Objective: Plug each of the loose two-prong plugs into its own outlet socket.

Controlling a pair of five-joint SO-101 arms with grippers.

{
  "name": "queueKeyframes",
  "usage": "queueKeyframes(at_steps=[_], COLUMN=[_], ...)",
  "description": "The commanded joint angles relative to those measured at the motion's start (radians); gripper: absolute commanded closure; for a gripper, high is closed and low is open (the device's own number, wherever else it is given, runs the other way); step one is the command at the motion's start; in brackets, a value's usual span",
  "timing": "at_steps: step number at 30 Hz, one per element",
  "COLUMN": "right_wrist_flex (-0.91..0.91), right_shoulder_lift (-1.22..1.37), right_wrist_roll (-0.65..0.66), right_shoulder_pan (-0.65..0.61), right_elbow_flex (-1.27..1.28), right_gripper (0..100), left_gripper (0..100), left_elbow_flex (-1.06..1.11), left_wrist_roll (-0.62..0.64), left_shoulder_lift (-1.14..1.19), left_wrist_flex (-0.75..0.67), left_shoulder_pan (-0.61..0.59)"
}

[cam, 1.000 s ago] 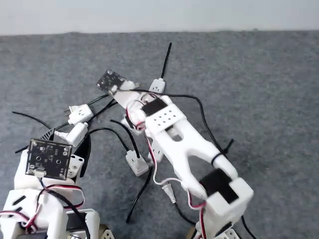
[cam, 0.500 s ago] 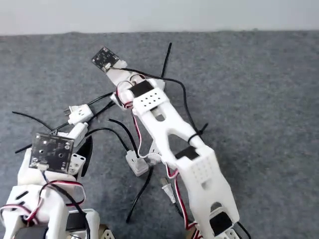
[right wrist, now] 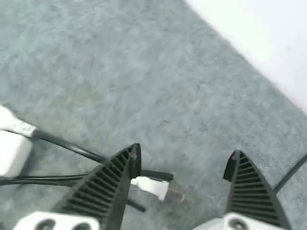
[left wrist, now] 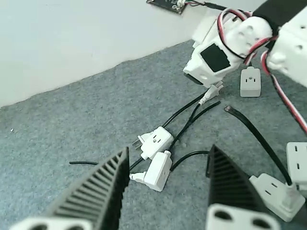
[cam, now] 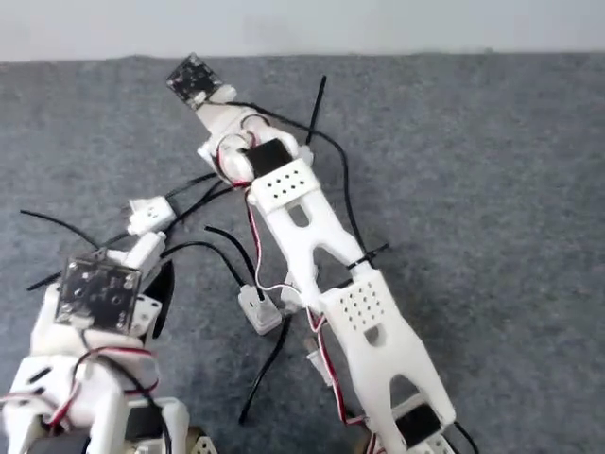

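Note:
My right gripper is open low over the grey carpet, with a small white two-prong plug on a black cable lying between its fingers, untouched. The left wrist view has that same plug under the right arm's wrist, beside a white socket. My left gripper is open above two white plug pieces, which lie near the left arm. Another socket has a black cable in it. A loose plug lies near the arm's base.
Black cables cross the carpet around the right arm, which stretches from front right to back left. Two more white sockets lie close to my left gripper. A pale wall borders the far edge. The right side of the carpet is bare.
The right arm has stretched out toward the back left, carrying its wrist camera from mid-table to near the far edge. The left arm has barely shifted.

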Motion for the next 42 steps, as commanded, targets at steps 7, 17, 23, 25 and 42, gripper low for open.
queueKeyframes(at_steps=[7, 17, 23, 25, 42], right_wrist_flex=[0.022, 0.022, 0.102, 0.180, 0.526], right_shoulder_lift=[0.077, 0.079, 0.061, 0.050, -0.206], right_wrist_roll=[-0.058, -0.107, -0.110, -0.109, -0.114], right_shoulder_pan=[0.041, 0.042, 0.042, 0.047, 0.073], right_elbow_flex=[-0.163, -0.166, -0.210, -0.279, -0.390], right_gripper=[72.2, 72.2, 75.1, 74.0, 66.7], left_gripper=[74, 74, 74, 74, 74], left_elbow_flex=[-0.008, -0.010, -0.013, -0.013, -0.015], left_wrist_roll=[-0.014, -0.015, -0.015, -0.015, -0.015], left_shoulder_lift=[0.012, 0.012, 0.012, 0.012, 0.012], left_wrist_flex=[-0.023, -0.008, -0.008, -0.008, -0.017], left_shoulder_pan=[-0.006, -0.005, -0.006, -0.005, -0.003])
